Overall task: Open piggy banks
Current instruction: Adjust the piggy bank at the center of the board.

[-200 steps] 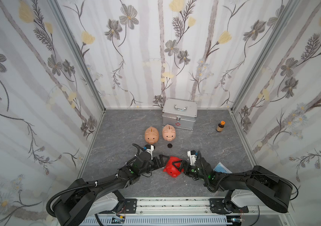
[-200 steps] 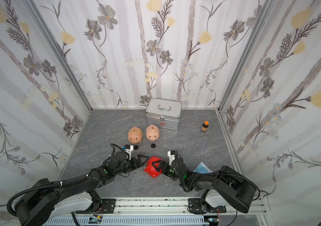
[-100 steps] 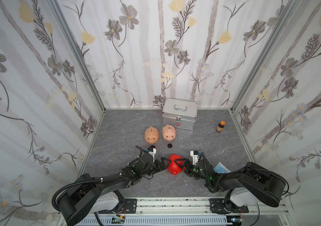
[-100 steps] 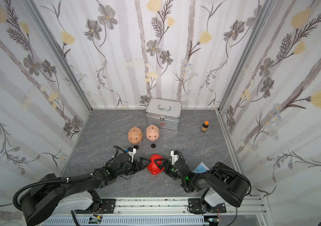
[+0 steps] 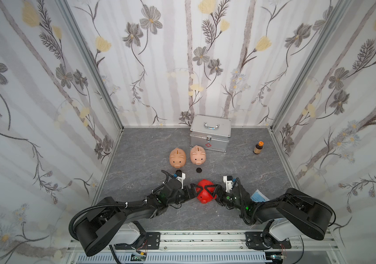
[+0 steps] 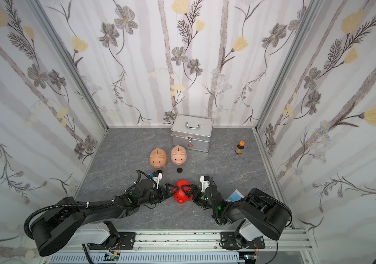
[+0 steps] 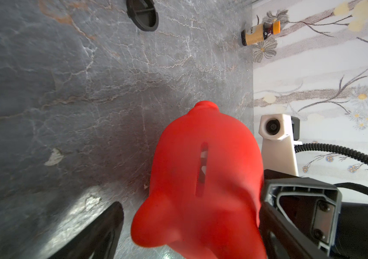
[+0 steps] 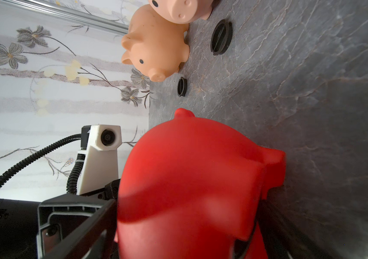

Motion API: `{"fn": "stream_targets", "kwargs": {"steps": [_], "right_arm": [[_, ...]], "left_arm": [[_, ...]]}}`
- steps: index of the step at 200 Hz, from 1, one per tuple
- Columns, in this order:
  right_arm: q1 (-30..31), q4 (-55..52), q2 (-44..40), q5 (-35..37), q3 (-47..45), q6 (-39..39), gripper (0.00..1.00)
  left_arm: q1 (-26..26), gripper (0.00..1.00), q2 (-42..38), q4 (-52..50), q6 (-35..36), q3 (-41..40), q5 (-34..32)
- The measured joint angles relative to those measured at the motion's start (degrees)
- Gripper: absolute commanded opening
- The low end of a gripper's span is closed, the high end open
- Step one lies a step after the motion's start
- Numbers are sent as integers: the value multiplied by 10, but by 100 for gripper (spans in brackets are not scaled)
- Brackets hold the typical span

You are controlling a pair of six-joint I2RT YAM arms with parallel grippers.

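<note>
1. The red piggy bank (image 5: 204, 197) is low over the near middle of the grey floor (image 5: 145, 150), between the two arms. Whether it rests on the floor cannot be told.
2. The right gripper (image 5: 212, 191) is closed on it. In the right wrist view its fingers lie against both flanks of the red body.
3. The left gripper (image 5: 195, 192) straddles the same pig from the other side with its jaws apart. In the left wrist view one finger (image 7: 102, 233) stands clear of the red plastic, with floor showing between.
4. The coin slot (image 7: 202, 168) (a narrow dark slit along the back) faces the left wrist camera.
5. Farther back, a peach piggy bank (image 5: 177, 157) and a pinker piggy bank (image 5: 198, 155) stand upright side by side, snouts toward the arms, just in front of the silver case (image 5: 210, 133).
6. Two plugs lie loose on the floor — a black plug (image 5: 198, 169) near the pinker pig's snout, and a second black plug (image 5: 178, 171) near the peach one's, partly hidden by the left wrist camera mount.
7. A small brown bottle (image 5: 258, 147) with an orange cap stands upright, well right of the case.
8. A blue-and-white packet (image 5: 259, 196) lies beside the right arm.
</note>
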Motion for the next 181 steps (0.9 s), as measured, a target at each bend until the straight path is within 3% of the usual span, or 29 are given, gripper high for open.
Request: {"fn": "stream_targets", "kwargs": {"steps": [71,140,181], "right_arm": [[-1,1,0,4,0,4,94],[-2,2,0,7,1,4,95],[0,-62,-60,12,3,-15,100]], "left_arm": [[-4,88,30,41,-4,2,7],[-5,77,23,37,-9,2,1],[-7,77,0,0,3,7,-3]]}}
